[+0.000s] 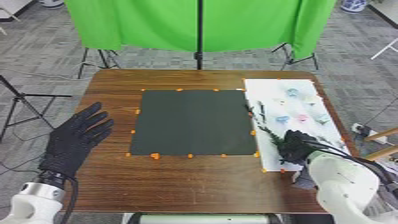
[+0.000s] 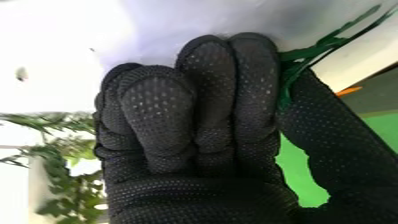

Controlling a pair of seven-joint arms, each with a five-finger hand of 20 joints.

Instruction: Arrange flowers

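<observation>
Right hand (image 1: 296,144) pinches a leafy stem (image 2: 313,52), probably to lift it off the white sheet (image 1: 264,89). Left hand (image 1: 71,142) is relaxed, aside

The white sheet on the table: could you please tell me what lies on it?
Blue flowers and a pink flower lie on the white sheet, and a green stem runs over it to the right hand, which hides whatever is beneath.

Bright, even light, glare washing out white surface (image 2: 44,55) in the right wrist view, soft grey shading
</observation>
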